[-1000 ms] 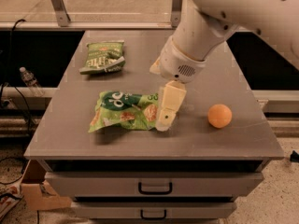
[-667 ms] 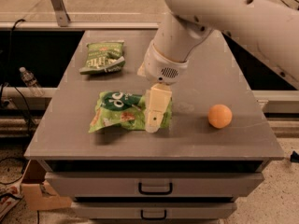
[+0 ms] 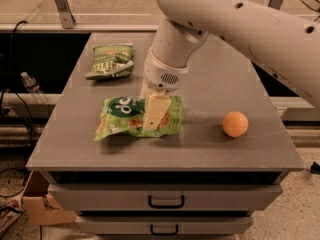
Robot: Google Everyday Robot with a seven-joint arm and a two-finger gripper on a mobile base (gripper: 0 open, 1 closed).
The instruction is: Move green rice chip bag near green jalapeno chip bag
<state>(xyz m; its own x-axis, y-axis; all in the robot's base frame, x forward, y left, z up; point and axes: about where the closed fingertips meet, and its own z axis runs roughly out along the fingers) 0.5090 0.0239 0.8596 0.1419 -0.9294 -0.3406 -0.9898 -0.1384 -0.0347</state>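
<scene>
The green rice chip bag lies flat on the grey table, left of centre near the front. It is bright light green with a dark round logo and orange chip pictures. The green jalapeno chip bag is smaller and darker and lies at the table's back left, well apart from the rice bag. My gripper hangs from the white arm and points down over the middle right of the rice bag, its pale fingers low on the bag's surface.
An orange ball-like fruit sits on the table's right front. Drawers with handles run below the table front. A plastic bottle lies left of the table, and a cardboard box stands on the floor.
My arm and gripper have moved left, from the rice bag's right edge to over its middle. The bags and the orange have not moved.
</scene>
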